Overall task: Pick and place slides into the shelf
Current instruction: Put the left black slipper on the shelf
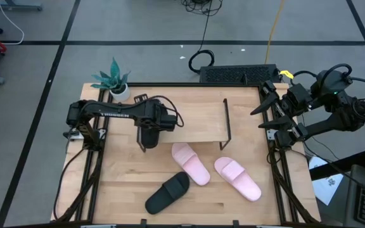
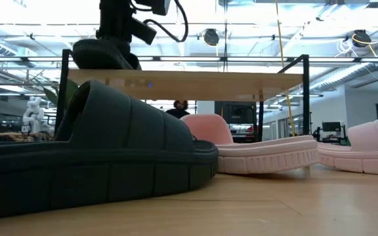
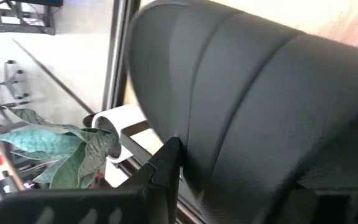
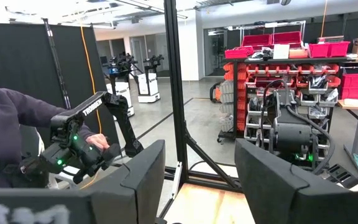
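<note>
Nearest the low camera, filling the lower left of the frame, lies a black slide [image 2: 90, 151] on the table [image 1: 246, 206], not yet picked; from above it sits at lower centre. Beside it, the two pink slides [image 1: 191, 164] lie at centre and centre right, just in front of the shelf [image 1: 195, 120].

I have the left gripper [image 1: 149, 132] over the shelf's left end, at upper left in the low view, its jaws closed around the strap of the second black slide [image 2: 104, 56]. That slide looks to hover at or just above the board; I cannot tell whether it touches.

The right gripper [image 1: 263, 116] waits at the table's right edge, fingers partly open and empty.

I judge the first placement is in hand. Next I need to lower the sole flat onto the board's left end, release, and lift clear.
</note>
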### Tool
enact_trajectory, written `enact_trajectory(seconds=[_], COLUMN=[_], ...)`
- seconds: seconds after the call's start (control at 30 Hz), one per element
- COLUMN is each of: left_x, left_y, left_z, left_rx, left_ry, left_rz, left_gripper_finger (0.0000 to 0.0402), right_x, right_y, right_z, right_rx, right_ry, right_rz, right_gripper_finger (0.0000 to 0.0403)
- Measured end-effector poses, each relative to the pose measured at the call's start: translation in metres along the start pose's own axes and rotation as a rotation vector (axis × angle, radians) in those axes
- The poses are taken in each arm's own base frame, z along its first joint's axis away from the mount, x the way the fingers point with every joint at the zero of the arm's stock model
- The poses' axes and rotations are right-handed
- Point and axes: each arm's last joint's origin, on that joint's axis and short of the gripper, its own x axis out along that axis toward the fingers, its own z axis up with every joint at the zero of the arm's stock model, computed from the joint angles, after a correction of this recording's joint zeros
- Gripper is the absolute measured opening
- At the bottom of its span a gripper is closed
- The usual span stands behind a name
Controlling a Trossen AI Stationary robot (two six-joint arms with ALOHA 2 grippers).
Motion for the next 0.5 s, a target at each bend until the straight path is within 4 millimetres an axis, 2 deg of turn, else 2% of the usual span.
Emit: enact_trajectory(seconds=[0.17, 0.5], left_x=[-0.0083, -0.0088], left_y=[0.0035, 0.0034], left_z=[0.0029, 0.0034], left_rx=[-0.019, -0.029], left_ry=[-0.022, -0.023], left_rz=[-0.040, -0.053], left_gripper_finger=[0.0084, 0.0084], right_x=[-0.0001, -0.0001], right_y=[0.0001, 0.0001], right_z=[0.0000, 0.0000], right_rx=[0.000, 0.000], right_ry=[0.000, 0.000], right_rz=[0.001, 0.001], right_gripper_finger=[0.0183, 0.0183])
